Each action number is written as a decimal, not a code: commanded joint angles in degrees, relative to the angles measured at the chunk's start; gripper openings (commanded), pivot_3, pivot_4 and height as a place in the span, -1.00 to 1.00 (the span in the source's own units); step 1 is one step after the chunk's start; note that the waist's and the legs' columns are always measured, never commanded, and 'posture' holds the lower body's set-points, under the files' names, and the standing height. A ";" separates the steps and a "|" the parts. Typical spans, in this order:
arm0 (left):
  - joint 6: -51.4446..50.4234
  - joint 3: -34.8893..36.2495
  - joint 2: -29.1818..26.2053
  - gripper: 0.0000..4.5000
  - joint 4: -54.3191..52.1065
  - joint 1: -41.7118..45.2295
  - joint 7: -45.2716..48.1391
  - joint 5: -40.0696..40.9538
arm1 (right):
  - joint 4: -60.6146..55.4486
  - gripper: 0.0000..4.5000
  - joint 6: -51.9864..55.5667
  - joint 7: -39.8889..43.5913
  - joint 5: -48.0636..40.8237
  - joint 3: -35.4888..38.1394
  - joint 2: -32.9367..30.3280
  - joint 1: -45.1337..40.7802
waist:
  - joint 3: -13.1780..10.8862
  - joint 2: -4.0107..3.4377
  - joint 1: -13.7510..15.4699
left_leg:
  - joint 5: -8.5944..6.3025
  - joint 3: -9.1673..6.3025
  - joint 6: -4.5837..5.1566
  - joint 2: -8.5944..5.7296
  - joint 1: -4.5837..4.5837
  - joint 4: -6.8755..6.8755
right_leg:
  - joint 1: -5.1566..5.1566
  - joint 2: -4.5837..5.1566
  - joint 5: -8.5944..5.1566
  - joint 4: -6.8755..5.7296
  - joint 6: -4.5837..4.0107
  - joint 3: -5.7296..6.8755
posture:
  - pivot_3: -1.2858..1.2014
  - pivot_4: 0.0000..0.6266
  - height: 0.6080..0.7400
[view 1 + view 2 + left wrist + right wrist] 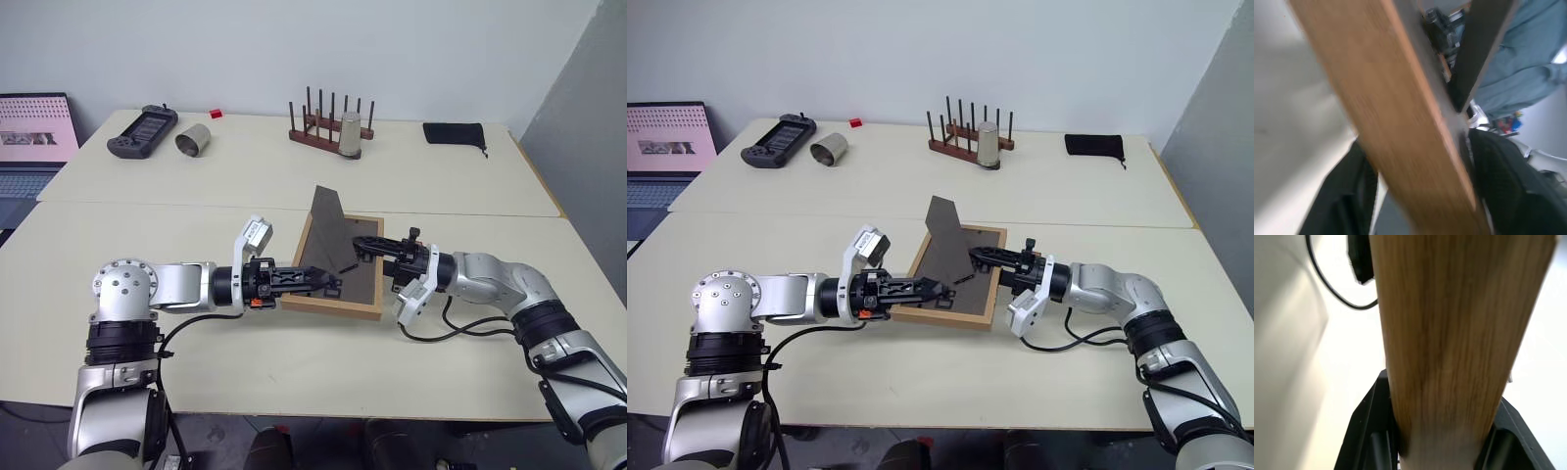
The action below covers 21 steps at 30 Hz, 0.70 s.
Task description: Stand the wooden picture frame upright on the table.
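Note:
The wooden picture frame (333, 307) is held above the table (294, 372) near the middle, with its dark panel up and a dark stand flap (328, 211) raised from it. My left gripper (328, 284) reaches in from the left, open, its fingers (1347, 196) straddling the frame's left border (1400, 122) with a pale gap on one side. From the right, my right gripper (364, 250) is shut on the frame's right border. That wood (1449, 333) fills the space between its fingers (1366, 431).
At the back of the table stand a dark peg rack (313, 134) with a metal cup (350, 135), a second cup on its side (196, 140), a black controller (142, 130), a small red item (215, 114) and a black pouch (456, 133). A laptop (34, 142) sits far left. A cable (460, 333) loops by my right wrist.

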<state>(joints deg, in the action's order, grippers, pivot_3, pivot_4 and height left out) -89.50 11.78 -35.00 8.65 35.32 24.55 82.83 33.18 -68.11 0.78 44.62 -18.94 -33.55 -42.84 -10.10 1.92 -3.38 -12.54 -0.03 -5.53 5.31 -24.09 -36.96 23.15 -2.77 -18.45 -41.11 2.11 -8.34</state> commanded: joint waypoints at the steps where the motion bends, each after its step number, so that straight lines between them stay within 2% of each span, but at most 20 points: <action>1: 3.72 4.47 -4.26 0.73 1.69 1.74 2.49 -3.42 | 0.97 -0.40 1.79 7.59 -15.93 -0.37 -1.54 -0.29 | 0.00 0.01 -0.03 | 0.00 0.00 0.00 0.00 0.01 0.00 | -0.02 0.00 0.00 0.01 0.00 0.00 | 0.03 -0.52 1.00; 4: 6.29 6.00 -7.28 1.00 -0.29 1.00 3.55 -6.32 | -2.26 -0.41 10.56 20.06 -31.91 -1.89 -1.44 1.84 | 0.00 0.01 -0.08 | -0.01 0.02 0.01 0.01 0.03 0.01 | -0.05 0.00 0.00 0.02 0.00 -0.01 | 0.03 -0.52 1.00; 7: 9.65 5.76 -8.01 1.00 -6.84 -2.38 0.75 -10.77 | -8.34 -0.41 24.81 32.46 -46.89 -1.36 -0.60 3.88 | -0.01 0.00 -0.03 | -0.01 0.01 0.01 0.02 0.05 0.02 | -0.10 0.02 0.00 0.03 0.00 0.00 | 0.03 -0.52 1.00; 10: 13.86 4.28 -6.65 1.00 -18.20 -7.25 -0.78 -14.06 | -14.81 -0.41 43.01 40.42 -58.99 0.64 2.01 4.58 | -0.01 -0.01 -0.01 | 0.00 0.03 0.00 0.07 0.10 0.01 | -0.16 0.04 0.00 0.03 0.00 -0.01 | 0.03 -0.52 1.00; 13: 19.34 0.71 -6.96 1.00 -27.20 -11.18 -0.95 -20.53 | -18.96 -0.41 56.72 44.41 -65.55 2.14 4.36 4.19 | -0.02 -0.02 0.12 | 0.00 0.00 -0.01 0.14 0.10 0.01 | -0.16 0.01 0.00 0.02 0.00 0.05 | 0.03 -0.52 1.00; 16: 25.19 -1.22 -5.86 1.00 -32.69 -13.61 -2.22 -26.35 | -19.46 -0.41 76.22 48.29 -76.36 5.26 7.64 2.35 | -0.02 -0.02 0.31 | -0.01 0.02 0.01 0.11 0.11 0.02 | -0.16 -0.01 0.00 0.03 0.00 0.05 | 0.03 -0.52 1.00; 19: 28.02 -2.19 -6.17 1.00 -34.62 -15.04 -1.99 -29.99 | -17.34 -0.41 86.45 51.86 -80.54 7.42 9.42 0.34 | -0.02 -0.02 0.34 | -0.11 0.07 0.19 0.09 0.09 0.02 | -0.13 -0.01 0.00 0.05 0.00 0.01 | 0.03 -0.52 1.00; 21: 28.42 -1.35 -5.80 1.00 -34.59 -15.74 -2.05 -30.36 | -13.23 -0.41 88.80 53.84 -79.88 8.26 10.64 -1.36 | -0.02 -0.02 0.30 | -0.12 0.09 0.21 0.08 0.07 0.03 | -0.08 -0.01 0.00 0.07 0.00 -0.01 | 0.03 -0.52 1.00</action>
<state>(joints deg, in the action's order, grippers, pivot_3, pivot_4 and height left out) -62.87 9.27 -40.82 -24.27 19.82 22.44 53.29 19.03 18.42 52.52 -33.22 -13.75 -23.40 -41.92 -10.12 1.90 -3.08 -12.67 0.08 -5.31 5.39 -24.03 -36.92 23.09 -2.78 -18.46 -41.02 2.11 -8.35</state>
